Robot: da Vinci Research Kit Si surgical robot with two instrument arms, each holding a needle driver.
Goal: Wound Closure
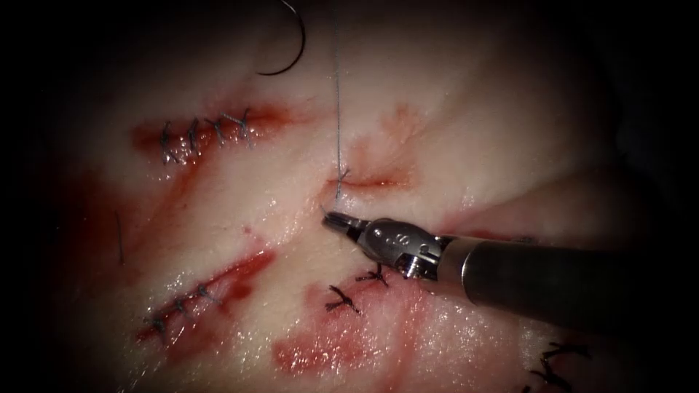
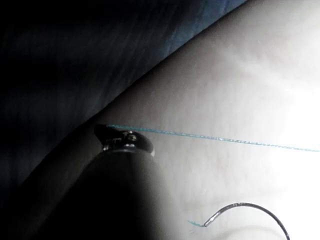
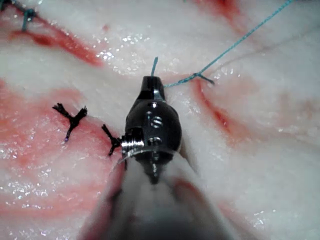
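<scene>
Right hand (image 1: 329, 218) clenched on thin thread (image 1: 338, 109); left hand (image 2: 107, 131) grips it; curved needle (image 1: 291, 47) lies free.

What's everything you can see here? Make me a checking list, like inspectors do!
Surface: tissue, wet with red fluid.
Job's things: needle lying free on the tissue, not in it; thread taut from the cut.
Clutter: older stitches and knots.
Grippers: right tool shut on the thread's short end by the cut; left tool shut on the long thread.
Cables: nothing seen.
Surroundings: dark.
</scene>
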